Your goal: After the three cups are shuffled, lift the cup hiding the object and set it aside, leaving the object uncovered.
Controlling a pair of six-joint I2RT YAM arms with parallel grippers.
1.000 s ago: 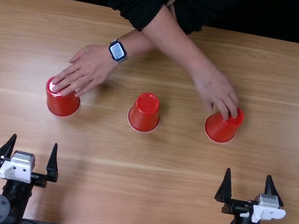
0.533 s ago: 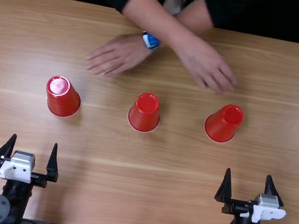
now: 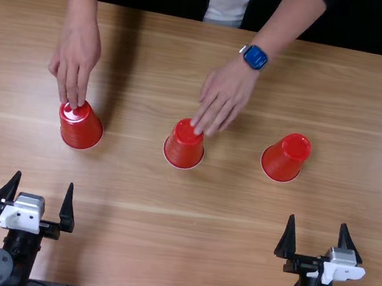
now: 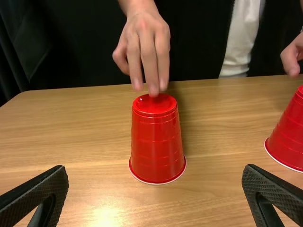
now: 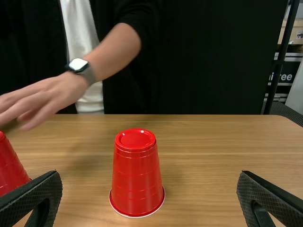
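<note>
The left gripper [image 3: 43, 181] and right gripper [image 3: 317, 221] sat spread wide and empty at the near edge of the light brown wooden table [image 3: 180, 213]. Beyond stood three inverted red plastic cups: a person's hand [image 3: 76, 61] touched the left cup [image 3: 78, 126], the watch-wearing hand [image 3: 219, 100] touched the middle cup [image 3: 185, 144], and the right cup [image 3: 286, 157] stood free. The shuffle was judged in hand, with the object hidden under a cup that could not be determined; the next move called for waiting until the hands cleared.
</note>
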